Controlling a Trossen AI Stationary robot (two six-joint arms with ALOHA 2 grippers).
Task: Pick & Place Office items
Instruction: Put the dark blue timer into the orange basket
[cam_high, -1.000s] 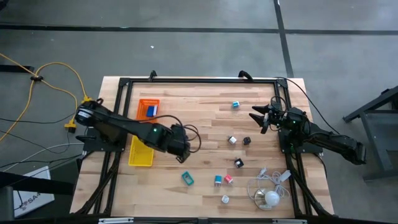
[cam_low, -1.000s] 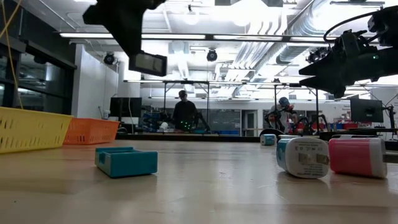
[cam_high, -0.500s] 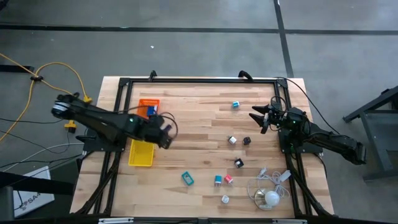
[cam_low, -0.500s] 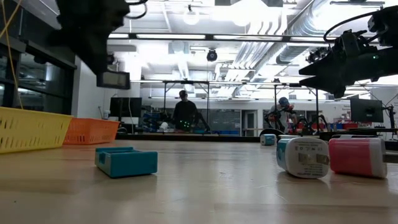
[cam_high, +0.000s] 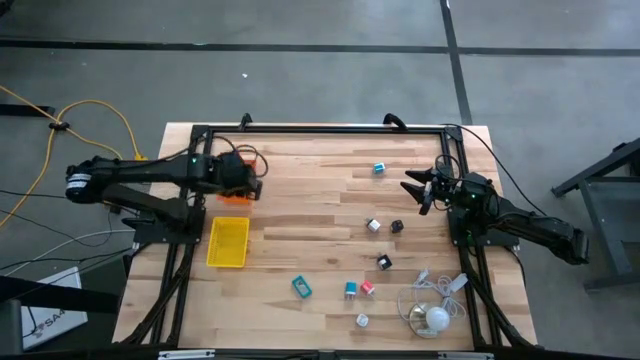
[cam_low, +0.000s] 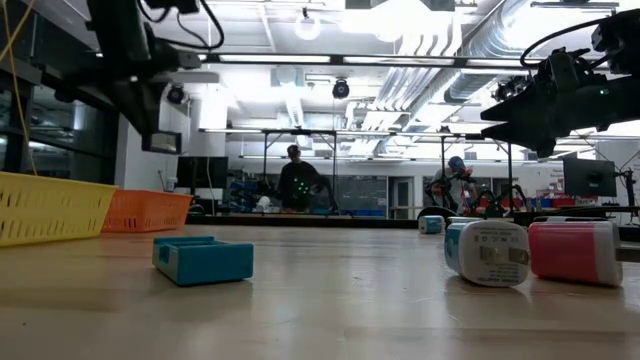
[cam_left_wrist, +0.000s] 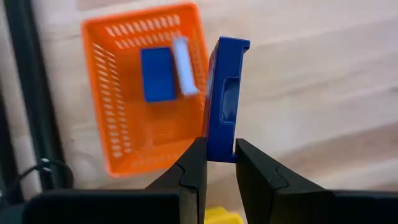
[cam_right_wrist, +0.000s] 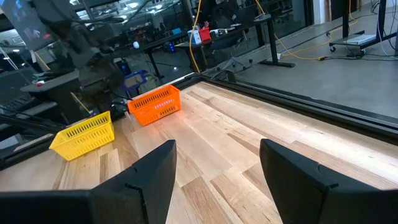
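Since the earlier frame, my left hand has travelled from the middle of the counter to above the orange tray, gripping a blue block upright. Another blue block lies inside the tray. My right hand waits half open over the counter's right side. The other items lie scattered.

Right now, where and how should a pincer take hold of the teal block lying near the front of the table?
Grip the teal block across its two long side walls, coming straight down from above. It lies flat and alone on the table, open hollow upward, with clear wood on every side.
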